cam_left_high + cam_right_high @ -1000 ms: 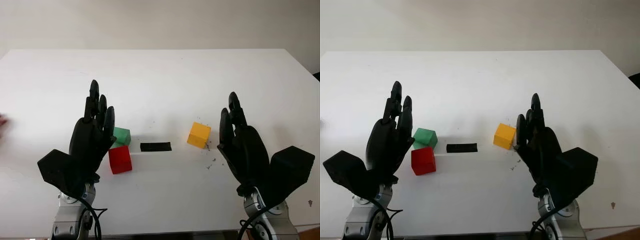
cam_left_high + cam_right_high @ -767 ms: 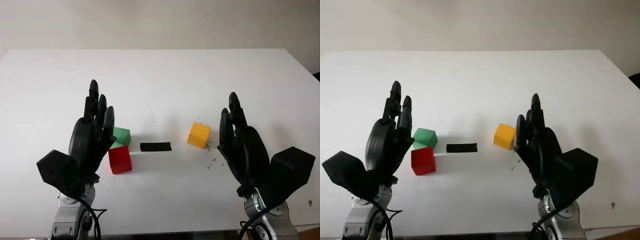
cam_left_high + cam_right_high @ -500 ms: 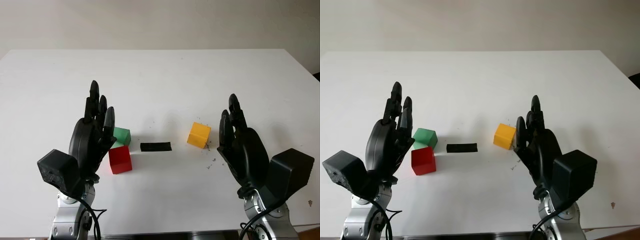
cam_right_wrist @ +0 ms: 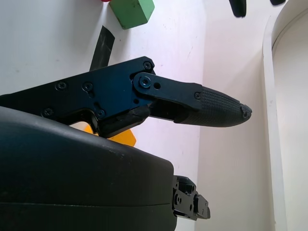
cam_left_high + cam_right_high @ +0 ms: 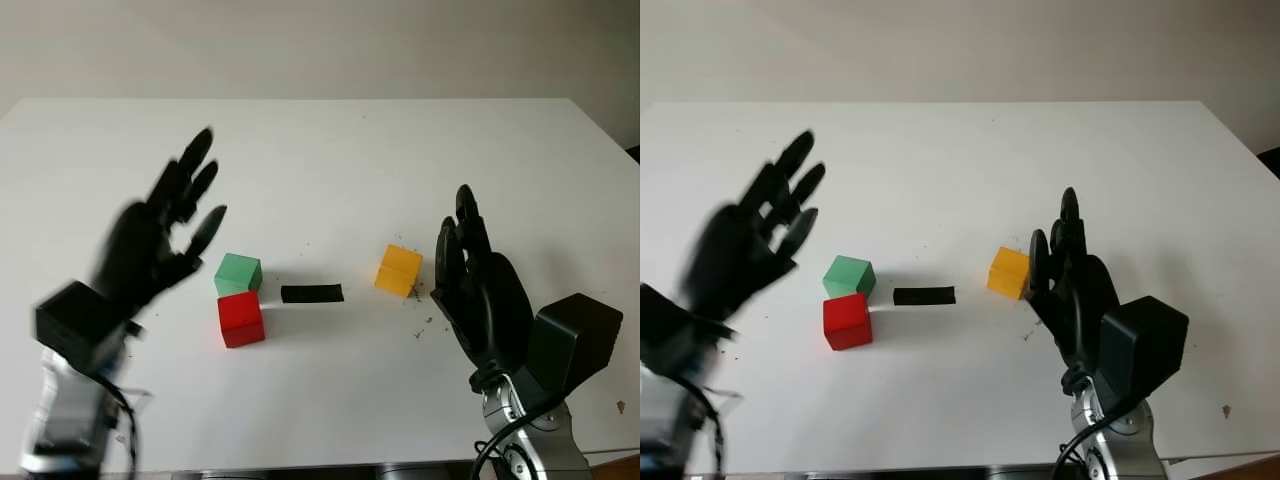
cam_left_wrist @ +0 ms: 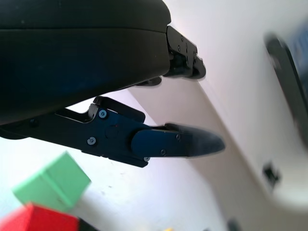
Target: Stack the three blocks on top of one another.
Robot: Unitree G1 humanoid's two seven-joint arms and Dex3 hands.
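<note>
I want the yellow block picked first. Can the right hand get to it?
Probably yes. The right hand is open and sits right beside the yellow block, with only bare table between them. The left hand is raised over by the green block.

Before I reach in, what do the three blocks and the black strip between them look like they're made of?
The red block, green block and yellow block look like painted wood or solid plastic: crisp edges, flat even colour, matte faces. I can't tell which. The black strip looks like matte tape, lying flush on the white table.
</note>
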